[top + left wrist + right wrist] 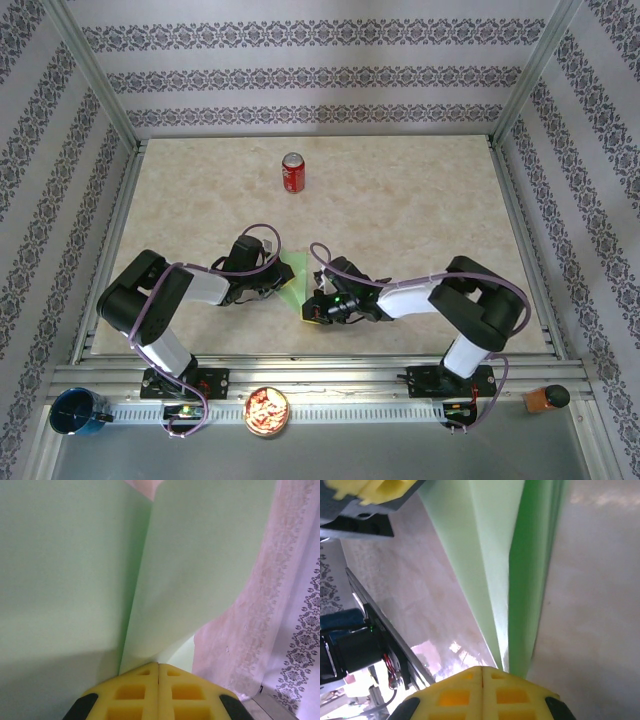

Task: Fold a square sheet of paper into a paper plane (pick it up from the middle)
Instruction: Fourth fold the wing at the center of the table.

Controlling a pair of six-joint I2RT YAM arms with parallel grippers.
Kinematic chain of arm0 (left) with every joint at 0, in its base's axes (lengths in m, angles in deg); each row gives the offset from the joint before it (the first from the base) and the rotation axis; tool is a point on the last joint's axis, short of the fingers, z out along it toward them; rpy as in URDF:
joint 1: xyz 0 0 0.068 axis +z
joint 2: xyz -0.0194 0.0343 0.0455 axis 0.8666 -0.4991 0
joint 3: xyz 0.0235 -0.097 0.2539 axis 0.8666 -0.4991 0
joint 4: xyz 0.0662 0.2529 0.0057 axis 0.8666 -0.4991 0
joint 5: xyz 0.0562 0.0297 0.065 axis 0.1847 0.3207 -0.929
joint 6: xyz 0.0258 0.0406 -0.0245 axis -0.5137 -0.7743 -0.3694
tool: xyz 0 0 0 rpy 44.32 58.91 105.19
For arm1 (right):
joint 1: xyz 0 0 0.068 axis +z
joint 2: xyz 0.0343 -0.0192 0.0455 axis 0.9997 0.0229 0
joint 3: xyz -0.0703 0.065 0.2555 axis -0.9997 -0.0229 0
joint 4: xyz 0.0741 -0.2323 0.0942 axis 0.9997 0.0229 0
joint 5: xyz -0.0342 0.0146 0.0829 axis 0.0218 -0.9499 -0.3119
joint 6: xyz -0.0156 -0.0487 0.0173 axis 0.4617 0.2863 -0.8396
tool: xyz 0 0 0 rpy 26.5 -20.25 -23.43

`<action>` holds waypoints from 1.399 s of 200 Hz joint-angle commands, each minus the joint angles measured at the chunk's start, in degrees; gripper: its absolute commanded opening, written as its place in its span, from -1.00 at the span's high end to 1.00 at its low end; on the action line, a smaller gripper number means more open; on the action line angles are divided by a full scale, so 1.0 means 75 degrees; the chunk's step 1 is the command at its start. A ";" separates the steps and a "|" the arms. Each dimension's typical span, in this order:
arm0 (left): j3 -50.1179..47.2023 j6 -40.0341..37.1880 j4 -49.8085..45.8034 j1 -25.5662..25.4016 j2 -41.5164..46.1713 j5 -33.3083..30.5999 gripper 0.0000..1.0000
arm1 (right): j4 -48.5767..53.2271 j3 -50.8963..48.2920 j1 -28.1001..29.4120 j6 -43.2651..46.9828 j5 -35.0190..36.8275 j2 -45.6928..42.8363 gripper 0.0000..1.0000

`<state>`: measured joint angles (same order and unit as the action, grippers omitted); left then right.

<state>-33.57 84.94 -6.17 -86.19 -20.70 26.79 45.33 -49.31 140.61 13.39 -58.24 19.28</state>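
mid-fold, the left gripper [262,278], at nine o'clock of the square sheet of paper [293,272], and the right gripper [318,305], at its five, both clamp it, six o'clock from the can [293,172]; next, i judge, flatten the crease.

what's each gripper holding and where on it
Both pinch the folded green paper: left gripper at the crease's end, right gripper on its layered edge.

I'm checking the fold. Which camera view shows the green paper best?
Left wrist: the green paper shows broad and close, one flap raised at the shut left gripper. Right wrist gives its layers edge-on, above the right gripper. In the top external it is a sliver between both grippers.
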 commanded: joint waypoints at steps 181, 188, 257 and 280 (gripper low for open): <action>-0.0216 -0.0073 -0.0489 0.0038 -0.0191 -0.0339 1.00 | 0.2269 0.1102 0.0091 0.1023 0.0680 0.0388 0.91; -0.0228 -0.0073 -0.0489 0.0038 -0.0191 -0.0344 1.00 | 0.2268 0.1071 0.0097 0.1010 0.0680 0.0385 0.91; -0.0239 -0.0068 -0.0514 0.0034 -0.0156 -0.0364 1.00 | 0.2513 0.0819 0.0249 0.0987 0.0879 0.0095 0.92; -0.0251 -0.0056 -0.0511 0.0038 -0.0145 -0.0363 1.00 | 0.2288 0.0516 0.0260 0.0844 0.0766 -0.0133 0.93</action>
<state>-33.57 84.94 -6.19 -86.19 -20.68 26.81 61.19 -42.66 141.83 20.78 -53.00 20.63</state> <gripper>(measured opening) 0.050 0.064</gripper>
